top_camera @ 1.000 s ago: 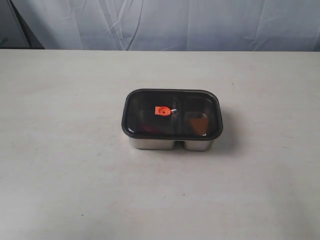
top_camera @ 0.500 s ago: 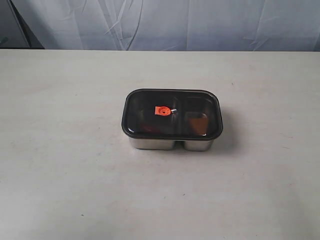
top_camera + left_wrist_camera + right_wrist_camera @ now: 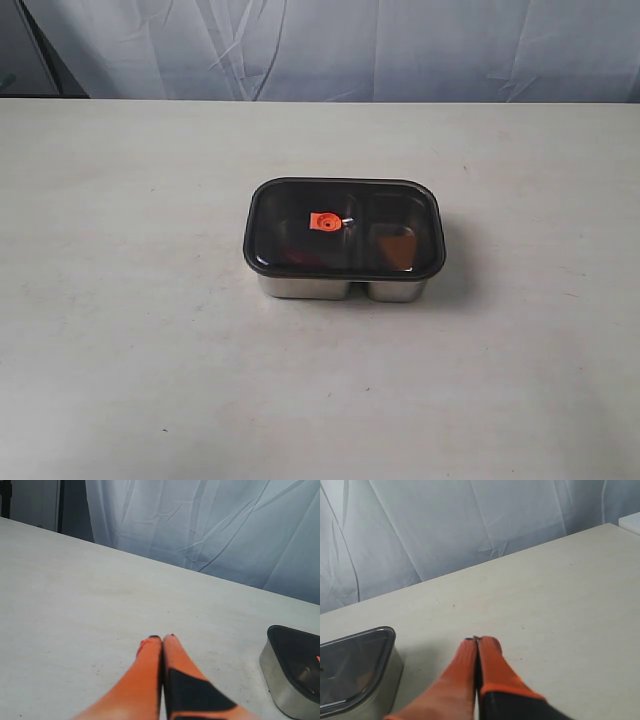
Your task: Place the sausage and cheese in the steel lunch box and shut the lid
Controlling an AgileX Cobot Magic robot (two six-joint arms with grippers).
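The box [image 3: 310, 288] is smooth, shiny metal; its lid [image 3: 300, 215] is dark, glossy, translucent plastic. The table [image 3: 130, 330] looks matt and faintly scuffed. The backdrop [image 3: 400, 50] is creased pale cloth.

The exterior camera sits high on the near side. It looks down and across the off-white table [image 3: 120, 350] toward the pale blue-white curtain [image 3: 400, 50] at the far edge. The shiny rectangular steel lunch box [image 3: 330, 289], under its dark smoky lid [image 3: 300, 215], lies about centre at middle range. Each wrist camera rides low over the tabletop and faces the curtain past its own orange-fingered left gripper [image 3: 162, 639] or right gripper [image 3: 478, 641]. All three views share table, curtain and box; each wrist view catches only one end of the box.
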